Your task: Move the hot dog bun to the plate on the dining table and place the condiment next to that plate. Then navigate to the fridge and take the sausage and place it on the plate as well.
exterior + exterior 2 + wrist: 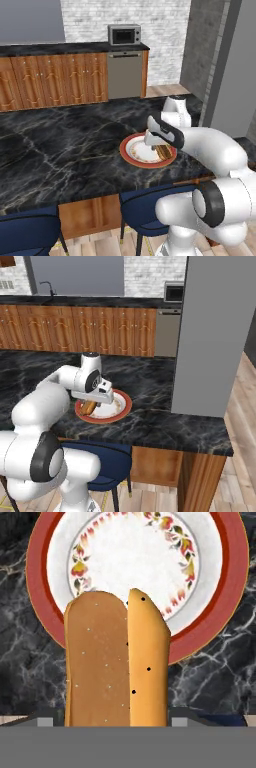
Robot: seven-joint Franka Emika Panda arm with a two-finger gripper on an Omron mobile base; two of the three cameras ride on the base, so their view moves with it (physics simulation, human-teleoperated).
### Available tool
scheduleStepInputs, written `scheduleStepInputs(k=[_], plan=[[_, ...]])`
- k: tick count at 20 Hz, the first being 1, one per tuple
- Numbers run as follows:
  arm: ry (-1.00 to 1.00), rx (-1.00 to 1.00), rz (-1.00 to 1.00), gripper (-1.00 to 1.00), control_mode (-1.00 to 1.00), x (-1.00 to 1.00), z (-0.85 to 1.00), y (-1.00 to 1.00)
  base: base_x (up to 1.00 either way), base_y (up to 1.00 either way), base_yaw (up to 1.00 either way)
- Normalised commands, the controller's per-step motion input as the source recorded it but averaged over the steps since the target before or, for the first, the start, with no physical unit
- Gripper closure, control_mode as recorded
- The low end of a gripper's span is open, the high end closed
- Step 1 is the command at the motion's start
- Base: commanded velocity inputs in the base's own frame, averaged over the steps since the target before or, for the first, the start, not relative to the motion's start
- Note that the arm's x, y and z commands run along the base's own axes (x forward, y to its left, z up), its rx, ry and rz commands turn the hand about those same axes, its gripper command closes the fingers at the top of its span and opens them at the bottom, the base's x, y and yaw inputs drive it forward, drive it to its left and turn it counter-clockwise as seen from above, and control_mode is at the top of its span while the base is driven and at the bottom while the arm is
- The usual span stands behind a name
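While claw [116, 719] grips bun [115, 662], plate [220, 612] lies below.

The arm [215, 165] is all glossy white, fat rounded segments like stacked tubes, with dark grey-black rings at the joints. The hand [102, 392] end is a white boxy block with a black patch on its side.

The long split hot dog bun [115, 662] is tan on 1 half and orange-brown on the other, with tiny dots. The round plate [35, 602] has a red-orange rim, a white middle and a ring of little flowers. The black marble dining table [60, 150] has white veins.
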Motion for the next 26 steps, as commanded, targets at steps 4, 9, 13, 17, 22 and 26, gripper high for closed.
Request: scheduleStepInputs(k=[4, 9, 13, 17, 22, 26], plan=[[0.13, 0.00, 0.00, 1.00, -1.00, 1.00, -0.33, -0.51, 0.00, 0.00, 0.00], [0.09, 0.00, 0.00, 1.00, -1.00, 0.96, -0.45, -0.09, 0.00, 0.00, 0.00], [0.12, 0.00, 0.00, 1.00, -1.00, 0.76, -0.66, 0.00, 0.00, 0.00, 0.00], [0.13, 0.00, -0.03, 1.00, -1.00, 0.42, -0.73, -0.10, 0.00, 0.00, 0.00], [0.02, 0.00, -0.03, -1.00, -1.00, 0.05, -0.15, -0.12, 0.00, 0.00, 0.00], [-0.05, 0.00, 0.00, -1.00, -1.00, -0.14, 0.33, 0.00, 0.00, 0.00, 0.00]])
